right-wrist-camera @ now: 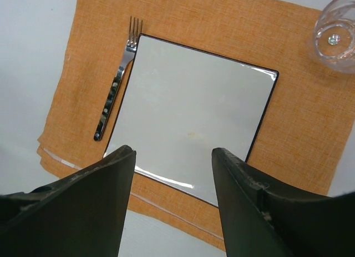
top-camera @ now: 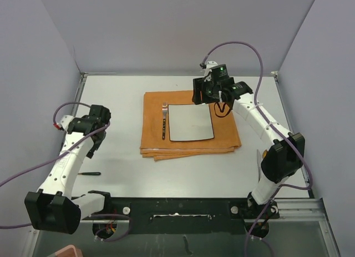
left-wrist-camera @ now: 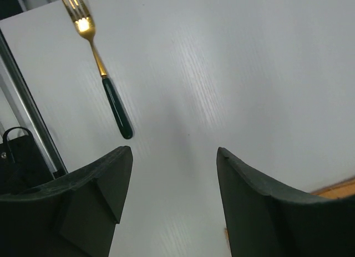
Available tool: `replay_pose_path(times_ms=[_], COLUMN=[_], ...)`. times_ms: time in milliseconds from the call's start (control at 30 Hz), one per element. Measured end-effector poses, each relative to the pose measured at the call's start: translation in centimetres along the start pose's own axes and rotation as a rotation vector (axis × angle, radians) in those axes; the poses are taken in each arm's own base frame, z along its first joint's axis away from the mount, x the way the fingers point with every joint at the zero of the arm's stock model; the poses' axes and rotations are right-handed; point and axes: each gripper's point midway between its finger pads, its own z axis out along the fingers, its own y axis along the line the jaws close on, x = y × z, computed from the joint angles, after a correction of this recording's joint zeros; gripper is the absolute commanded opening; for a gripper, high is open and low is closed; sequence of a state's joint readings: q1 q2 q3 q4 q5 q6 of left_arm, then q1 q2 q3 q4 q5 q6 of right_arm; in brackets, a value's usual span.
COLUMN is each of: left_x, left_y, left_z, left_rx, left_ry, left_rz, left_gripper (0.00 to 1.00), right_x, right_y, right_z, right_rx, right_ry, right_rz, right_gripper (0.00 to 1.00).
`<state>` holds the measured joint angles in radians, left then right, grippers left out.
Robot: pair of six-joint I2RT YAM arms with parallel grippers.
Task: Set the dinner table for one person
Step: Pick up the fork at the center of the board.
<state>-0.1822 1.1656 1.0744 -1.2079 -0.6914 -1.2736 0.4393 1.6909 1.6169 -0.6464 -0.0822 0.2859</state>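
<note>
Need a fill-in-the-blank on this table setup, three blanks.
1. The plate lies on a mat coloured ____.
2. In the top view the silver fork lies ____ of the plate.
3. The other fork, on the bare table, has a dark ____ handle.
Missing: orange; left; green.

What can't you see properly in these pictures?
- Right wrist view: the glass is cut off by the picture's top right corner.
- Top view: that glass is mostly hidden under the right gripper.
- Left wrist view: the gold fork has its tines cut off by the top edge.
- Top view: the left arm covers the fork's head; only its dark handle shows.
</note>
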Motion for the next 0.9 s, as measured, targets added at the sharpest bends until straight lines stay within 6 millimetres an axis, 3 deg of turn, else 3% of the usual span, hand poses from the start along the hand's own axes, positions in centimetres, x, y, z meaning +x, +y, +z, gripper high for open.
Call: replay_pose_path(times_ms=[200, 367, 533, 900], left_x=[-1.5, 0.9, 3.7, 4.3], left_y=[4.1, 7.4, 9.3, 11.4], left_z=[2.8, 5.2, 6.4, 8.6], left_rx=[-0.2, -0.32, -0.376, -0.419], left_ry=[0.037, 0.119, 0.202, 0.228], left_rz=[-0.192, -0.238, -0.236, -0.297], left_gripper=[0.62, 0.61, 0.6, 0.58], right_x=[0.7, 2.4, 3.3, 3.9], right_y=[3.3, 5.0, 5.1, 4.7], right_z=[0.3, 0.8, 0.9, 0.9], right_rx=[-0.04, -0.052, -0.038, -0.016], right_ry=[0.029, 0.086, 0.113, 0.13], right_rz=[-0.073, -0.113, -0.134, -0.145], right_gripper=[0.57, 0.57, 0.57, 0.57])
